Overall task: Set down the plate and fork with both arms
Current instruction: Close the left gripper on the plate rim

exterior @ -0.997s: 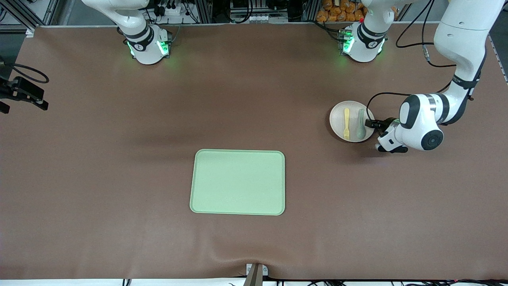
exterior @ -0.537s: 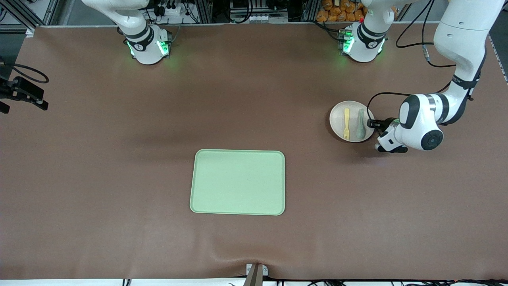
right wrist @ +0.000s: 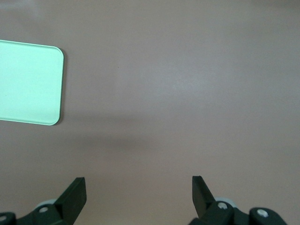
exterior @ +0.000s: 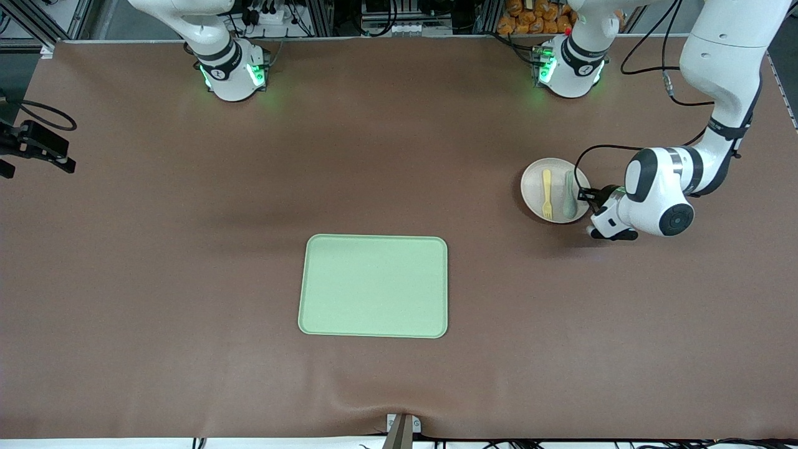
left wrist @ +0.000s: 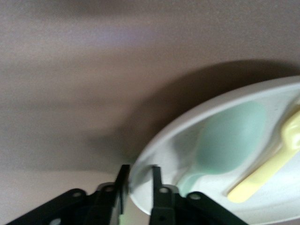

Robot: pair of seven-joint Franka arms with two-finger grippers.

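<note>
The cream plate (exterior: 535,187) sits toward the left arm's end of the table, with the pale yellow fork (exterior: 547,193) and a grey-green spoon (exterior: 569,196) lying on it. My left gripper (exterior: 586,194) is low at the plate's edge, closing on the rim. In the left wrist view the left gripper (left wrist: 139,171) has one finger on each side of the plate (left wrist: 164,145) rim, close to the spoon (left wrist: 229,140) and the fork (left wrist: 272,168). A dark shadow lies under the plate. My right gripper (right wrist: 138,187) hangs open and empty over bare table.
The light green tray (exterior: 374,285) lies in the middle of the table, nearer to the front camera than the plate; its corner (right wrist: 28,84) shows in the right wrist view. My black right gripper hangs at the right arm's end.
The left gripper's fingers are closing around the plate's rim. The plate has shifted slightly toward the left arm's end. The right arm has not moved.
</note>
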